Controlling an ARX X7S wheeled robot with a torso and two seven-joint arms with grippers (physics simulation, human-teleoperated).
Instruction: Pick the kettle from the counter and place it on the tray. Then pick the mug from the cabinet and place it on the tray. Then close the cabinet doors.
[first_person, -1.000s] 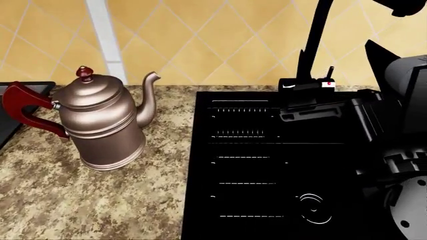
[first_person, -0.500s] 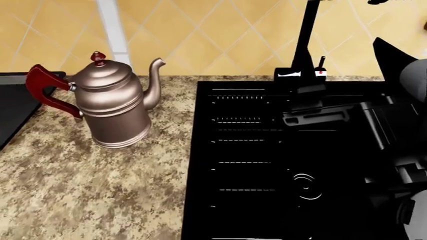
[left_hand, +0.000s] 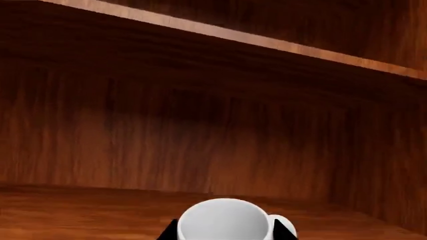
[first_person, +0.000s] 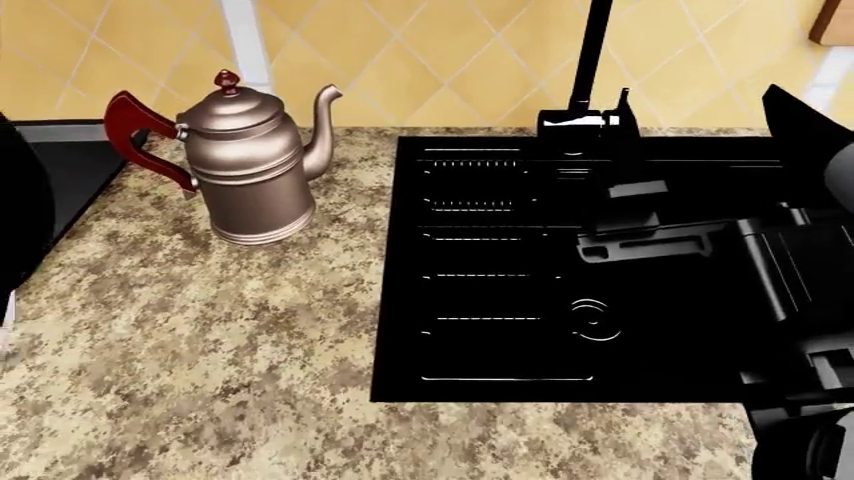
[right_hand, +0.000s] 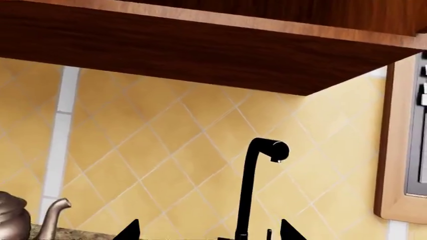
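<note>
Two claws, two very different spots. Up inside the brown wooden cabinet (left_hand: 200, 125) with the left claw (left_hand: 227, 233), dark tips either side of the small white loop-handled mug (left_hand: 223, 217) on the shelf. Straddling it for sure, but cannot tell whether pinching or merely bracketing.

Down to the speckled beige-and-brown granite bench (first_person: 200, 340) now. Standing upright there, long axis vertical: the tall ribbed copper-pewter kettle (first_person: 254, 170). Dark red handle turned toward the flat dark grey rimmed tray (first_person: 87, 170), slim spout toward the glossy black sink panel (first_person: 534, 320). Near the tray, not on it, so step one looks undone.

Over that sink panel, facing the black tap (right_hand: 257, 185): the right claw (right_hand: 208, 232), tips spread wide, holding nothing. Kettle off to its left, only just edging into the right wrist view. Looks the likelier arm for the kettle, with a sideways reach left across the panel and a grab on that upright body or handle
</note>
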